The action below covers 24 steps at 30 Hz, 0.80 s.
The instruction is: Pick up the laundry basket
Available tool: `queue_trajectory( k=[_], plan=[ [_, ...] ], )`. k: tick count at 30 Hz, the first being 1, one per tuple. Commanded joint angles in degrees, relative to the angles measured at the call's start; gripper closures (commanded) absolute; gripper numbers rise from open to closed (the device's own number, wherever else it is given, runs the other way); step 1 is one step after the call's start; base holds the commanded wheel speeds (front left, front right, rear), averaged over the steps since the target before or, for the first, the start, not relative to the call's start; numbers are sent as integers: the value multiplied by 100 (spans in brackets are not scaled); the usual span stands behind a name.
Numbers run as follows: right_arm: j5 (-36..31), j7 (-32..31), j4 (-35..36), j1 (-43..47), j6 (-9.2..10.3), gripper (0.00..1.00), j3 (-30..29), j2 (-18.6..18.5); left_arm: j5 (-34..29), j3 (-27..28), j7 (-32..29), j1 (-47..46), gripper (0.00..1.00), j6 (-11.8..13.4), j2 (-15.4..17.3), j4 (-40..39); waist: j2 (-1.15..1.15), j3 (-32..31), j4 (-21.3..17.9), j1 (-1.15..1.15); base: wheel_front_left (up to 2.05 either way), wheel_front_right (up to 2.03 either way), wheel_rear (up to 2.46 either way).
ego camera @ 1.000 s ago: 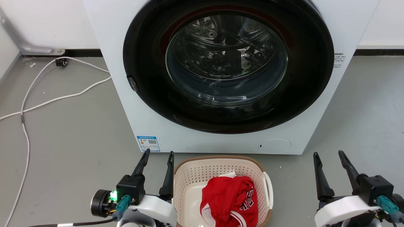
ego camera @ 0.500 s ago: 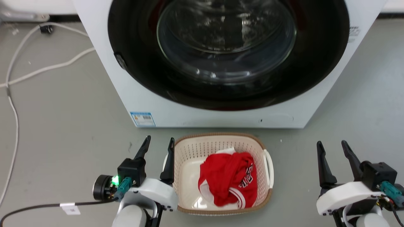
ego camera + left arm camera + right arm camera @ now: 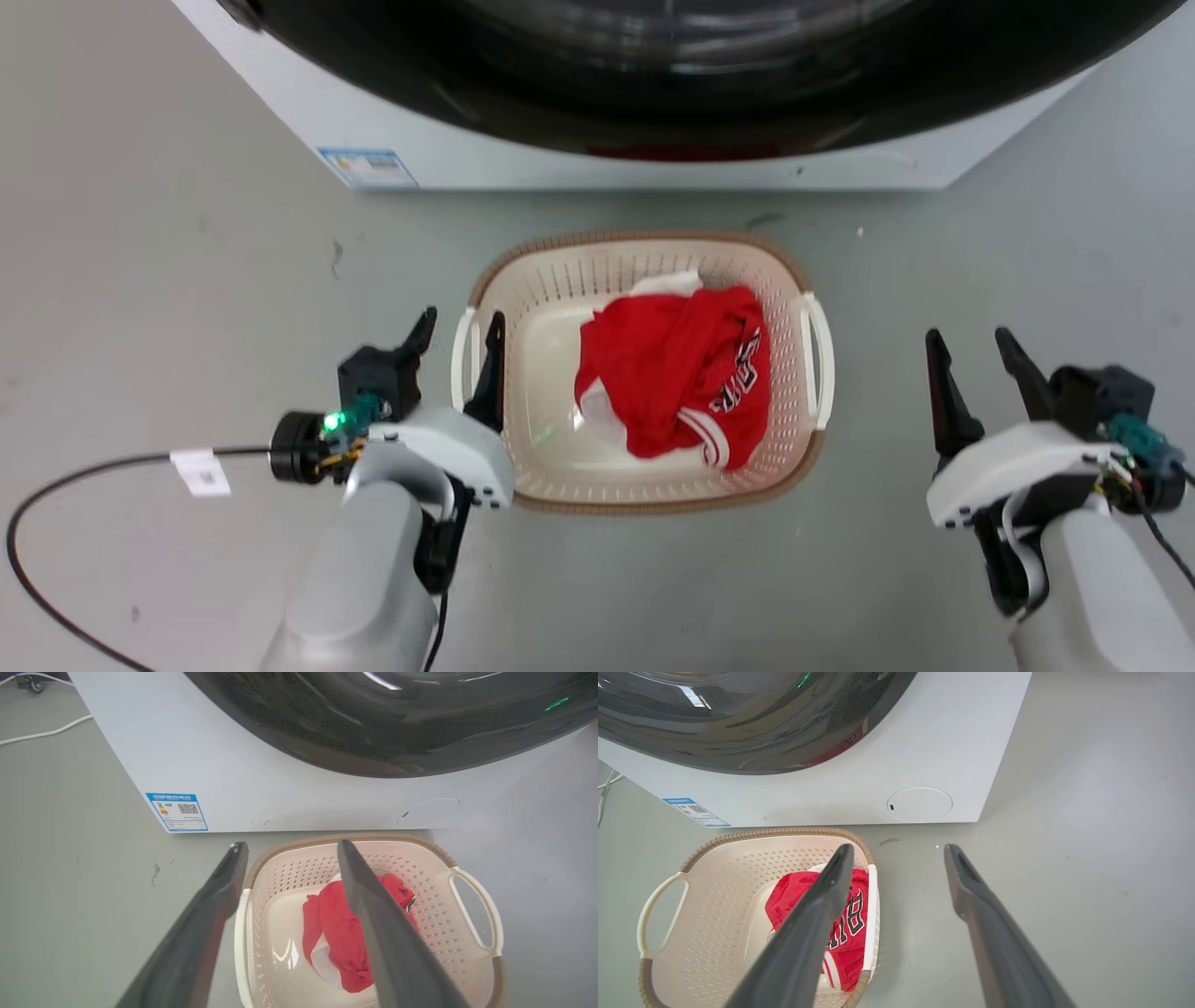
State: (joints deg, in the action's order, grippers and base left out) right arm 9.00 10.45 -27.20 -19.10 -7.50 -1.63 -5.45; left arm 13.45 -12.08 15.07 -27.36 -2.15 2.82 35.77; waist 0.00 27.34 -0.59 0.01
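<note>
Cream laundry basket (image 3: pixel 560 280) sits on the floor (image 3: pixel 187 233) before the washer (image 3: pixel 597 173); left gripper (image 3: pixel 461 317), fingers (image 3: pixel 489 373) wide, straddles its handle (image 3: pixel 241 938); right gripper (image 3: pixel 967 334), equally wide, stands apart; right wrist view catches the red garment (image 3: pixel 794 891) and its lettering.

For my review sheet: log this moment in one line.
pre-grasp | laundry basket: on floor by washer, red garment inside | left gripper: open, aligned with left handle | right gripper: open, apart from basket
</note>
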Motion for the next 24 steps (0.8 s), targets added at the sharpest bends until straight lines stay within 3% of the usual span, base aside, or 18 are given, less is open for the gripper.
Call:
queue_trajectory(
  k=[1, 9, 24],
  plan=[
    [90, 29, -154, -274, 2, 0, 55, -54, 27, 53, 15, -228, 0, -66, 15, 143, 0, 622, -20, -1, 0, 0, 0],
    [436, 29, -1238, -1408, 2, 0, 647, -138, 171, 142, -12, -1313, 0, -342, 142, 1485, 0, 1486, -99, -1, 0, 0, 0],
    [1348, -170, -2955, -2768, 2, 0, 1901, -1, 496, 38, -464, -2544, 0, -523, 443, 3202, 0, 2123, -239, -1, 0, 0, 0]
  ],
)
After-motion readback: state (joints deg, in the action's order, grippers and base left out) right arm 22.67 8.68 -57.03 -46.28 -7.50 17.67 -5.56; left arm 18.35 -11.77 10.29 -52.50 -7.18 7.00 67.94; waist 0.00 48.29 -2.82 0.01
